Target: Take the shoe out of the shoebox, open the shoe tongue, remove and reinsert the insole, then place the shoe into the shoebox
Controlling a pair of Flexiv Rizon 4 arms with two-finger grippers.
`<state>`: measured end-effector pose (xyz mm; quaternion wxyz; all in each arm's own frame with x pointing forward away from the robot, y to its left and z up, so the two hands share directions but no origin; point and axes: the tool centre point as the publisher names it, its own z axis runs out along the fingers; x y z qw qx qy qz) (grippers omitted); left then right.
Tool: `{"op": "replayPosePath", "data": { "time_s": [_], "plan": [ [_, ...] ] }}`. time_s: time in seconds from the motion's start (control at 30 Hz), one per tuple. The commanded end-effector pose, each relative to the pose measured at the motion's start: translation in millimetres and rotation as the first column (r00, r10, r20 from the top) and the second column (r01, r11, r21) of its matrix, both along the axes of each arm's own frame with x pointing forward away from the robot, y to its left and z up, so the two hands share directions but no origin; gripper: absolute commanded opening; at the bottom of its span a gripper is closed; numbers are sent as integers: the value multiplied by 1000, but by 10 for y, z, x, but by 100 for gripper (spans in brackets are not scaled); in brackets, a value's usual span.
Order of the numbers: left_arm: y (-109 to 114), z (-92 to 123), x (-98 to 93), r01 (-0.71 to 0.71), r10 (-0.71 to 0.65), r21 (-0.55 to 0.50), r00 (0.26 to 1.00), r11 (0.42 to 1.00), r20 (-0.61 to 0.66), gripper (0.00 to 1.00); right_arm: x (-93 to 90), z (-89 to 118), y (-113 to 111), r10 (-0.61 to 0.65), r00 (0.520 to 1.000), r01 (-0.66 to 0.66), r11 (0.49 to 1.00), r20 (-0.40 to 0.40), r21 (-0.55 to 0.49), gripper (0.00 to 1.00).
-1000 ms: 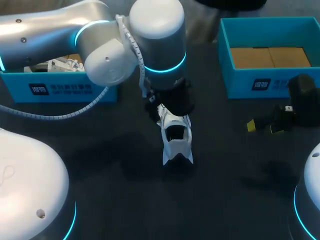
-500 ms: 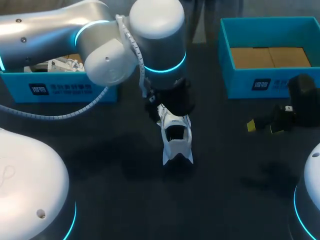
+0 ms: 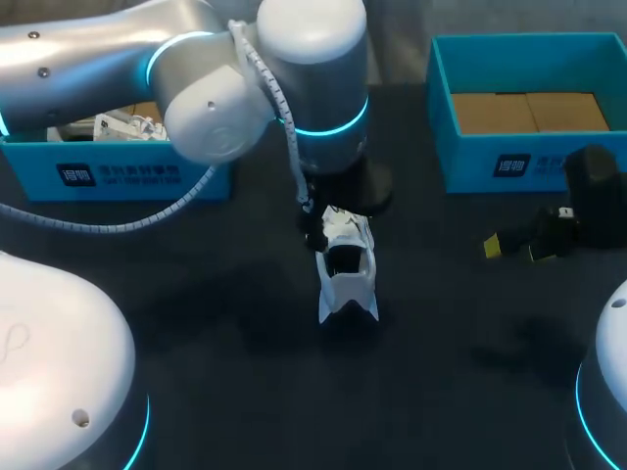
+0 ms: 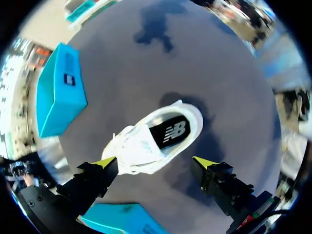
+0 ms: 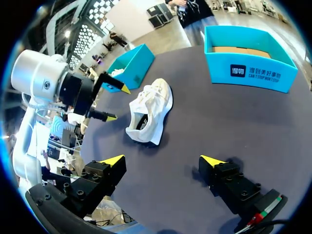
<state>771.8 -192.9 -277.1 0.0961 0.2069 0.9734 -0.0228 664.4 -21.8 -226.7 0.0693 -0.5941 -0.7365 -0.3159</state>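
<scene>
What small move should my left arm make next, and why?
Probably lower the left gripper toward the tongue and close on it. The shoe already lies on the table, the open fingers hang over it without touching, and the insole is still inside.

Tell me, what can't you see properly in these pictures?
- Head view: the left arm hides the tips of the left gripper and the far end of the shoe.
- Head view: that arm also covers most of the inside of the left shoebox.
- Left wrist view: only part of the insole shows. The rest is under the shoe's upper.
- No view shows the shoe's sole.
</scene>
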Motion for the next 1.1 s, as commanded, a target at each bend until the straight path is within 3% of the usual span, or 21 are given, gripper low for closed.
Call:
{"op": "replayPosePath", "data": {
  "time_s": [0.03, 0.33, 0.63, 1.1],
  "plan": [
    [83, 33, -180, -355, 355, -80, 935, 931, -12, 100, -7, -1, 6, -2, 1000, 2, 1000, -1, -2, 100],
    [1, -186, -434, -423, 417, -127, 906, 897, -70, 100, -7, -1, 6, -2, 1000, 2, 1000, -1, -2, 100],
    [-163, -477, -704, -386, 375, -107, 920, 916, -114, 100, -7, -1, 6, -2, 1000, 2, 1000, -1, -2, 100],
    [-219, -815, -676, -414, 401, -87, 907, 906, -130, 100, -7, -1, 6, -2, 1000, 2, 1000, -1, -2, 100]
  ]
}}
